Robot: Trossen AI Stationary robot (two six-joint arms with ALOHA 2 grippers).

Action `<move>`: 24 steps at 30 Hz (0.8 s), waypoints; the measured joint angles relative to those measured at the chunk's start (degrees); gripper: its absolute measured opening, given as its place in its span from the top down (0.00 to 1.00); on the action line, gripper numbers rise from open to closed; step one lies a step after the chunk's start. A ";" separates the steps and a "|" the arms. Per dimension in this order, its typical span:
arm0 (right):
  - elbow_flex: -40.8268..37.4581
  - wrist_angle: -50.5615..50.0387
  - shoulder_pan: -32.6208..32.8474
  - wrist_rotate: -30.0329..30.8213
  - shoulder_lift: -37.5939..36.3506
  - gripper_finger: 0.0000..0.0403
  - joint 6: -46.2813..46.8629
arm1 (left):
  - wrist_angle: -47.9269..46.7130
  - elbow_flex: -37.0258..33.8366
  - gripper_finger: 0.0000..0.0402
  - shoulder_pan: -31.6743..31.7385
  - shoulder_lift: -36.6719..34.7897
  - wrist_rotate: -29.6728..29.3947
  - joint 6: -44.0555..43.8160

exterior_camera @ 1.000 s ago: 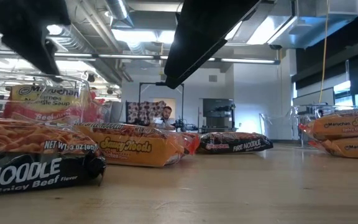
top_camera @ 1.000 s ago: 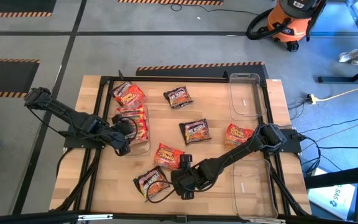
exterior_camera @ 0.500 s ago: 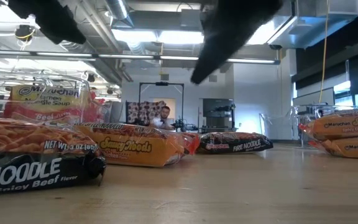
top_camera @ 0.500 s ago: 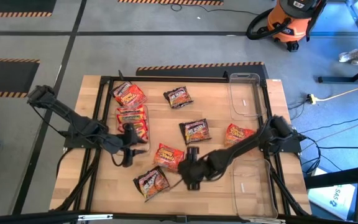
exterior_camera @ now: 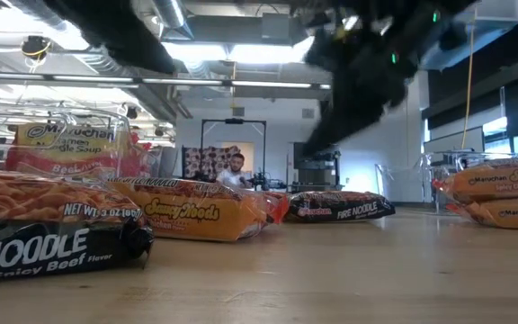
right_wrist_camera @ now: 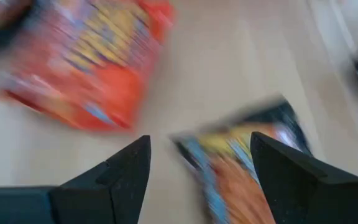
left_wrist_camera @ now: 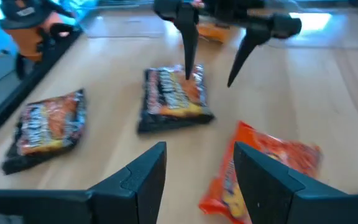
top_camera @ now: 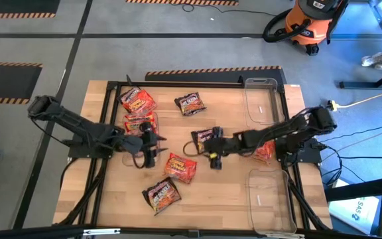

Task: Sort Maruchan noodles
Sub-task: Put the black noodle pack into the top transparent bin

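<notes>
Several Maruchan packets lie flat on the table. A dark one is at the middle, an orange one lies nearer, and another dark one is by the near edge. A red-orange one and a dark one lie farther off. Red ones sit in the left bin, and one orange packet lies under the right arm. My right gripper hangs open over the middle dark packet. My left gripper is open beside the left bin, above the table, facing the right gripper.
A clear bin stands at the far right corner and another at the near right corner. The left bin is by my left gripper. Bare wood lies between the middle packets and the near edge. A person sits in the room beyond.
My right gripper has swung from beside the near dark packet toward the far side, ending over the middle dark packet. My left gripper has moved right from the left bin toward the table's middle. The packets have stayed where they lay.
</notes>
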 joint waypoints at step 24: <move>-4.23 0.12 -7.61 -5.66 -3.13 0.37 12.34 | 22.67 0.00 0.55 14.19 15.09 11.93 9.03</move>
